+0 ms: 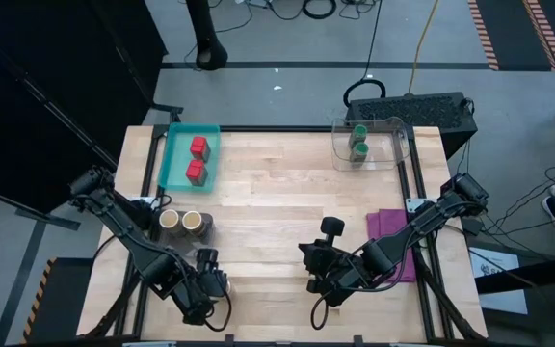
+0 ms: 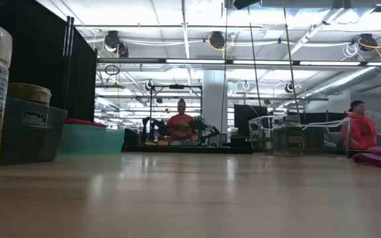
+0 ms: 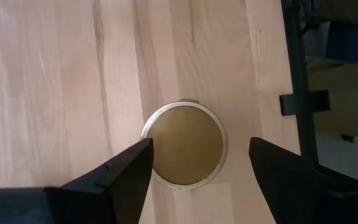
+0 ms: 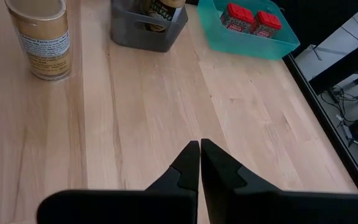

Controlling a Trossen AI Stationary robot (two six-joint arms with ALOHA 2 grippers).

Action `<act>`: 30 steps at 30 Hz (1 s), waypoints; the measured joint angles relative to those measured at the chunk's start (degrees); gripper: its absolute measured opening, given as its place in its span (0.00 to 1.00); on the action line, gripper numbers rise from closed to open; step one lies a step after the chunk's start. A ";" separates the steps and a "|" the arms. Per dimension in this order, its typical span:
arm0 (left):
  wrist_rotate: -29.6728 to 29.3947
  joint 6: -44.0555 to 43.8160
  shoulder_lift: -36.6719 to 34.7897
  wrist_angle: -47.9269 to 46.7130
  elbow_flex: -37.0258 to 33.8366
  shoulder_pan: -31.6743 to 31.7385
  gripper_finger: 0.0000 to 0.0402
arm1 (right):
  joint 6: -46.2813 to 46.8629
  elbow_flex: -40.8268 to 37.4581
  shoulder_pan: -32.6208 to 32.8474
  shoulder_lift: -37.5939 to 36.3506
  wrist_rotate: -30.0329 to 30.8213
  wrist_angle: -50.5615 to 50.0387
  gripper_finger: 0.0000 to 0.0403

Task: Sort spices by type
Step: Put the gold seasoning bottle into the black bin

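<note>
Directly beneath the left tool, between its spread fingers, a tan spice jar.

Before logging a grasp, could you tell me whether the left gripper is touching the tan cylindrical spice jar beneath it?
Cannot tell. In the left wrist view the open left gripper straddles the tan cylindrical spice jar; one finger overlaps its rim, the other stands clear.

A wide hall is seen beyond the wooden table: strip lights are hung under a white ceiling, black curtains are drawn alongside, and people in red tops (faint, far back) are seated.
</note>
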 joint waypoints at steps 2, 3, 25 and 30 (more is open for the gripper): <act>0.11 -0.11 0.00 -0.01 0.00 0.00 0.68 | 0.00 0.00 0.00 0.00 0.00 0.00 0.00; 0.20 -0.16 0.00 -0.01 0.00 0.00 0.69 | 0.00 0.00 0.00 0.00 -0.03 0.00 0.00; -1.21 -6.51 0.16 1.65 -0.04 0.33 0.92 | -0.02 0.00 -0.15 0.00 -1.55 -0.07 0.00; -4.08 -5.73 1.46 -2.60 -0.57 0.26 0.92 | -0.02 0.00 -0.15 0.00 -1.54 -0.07 0.00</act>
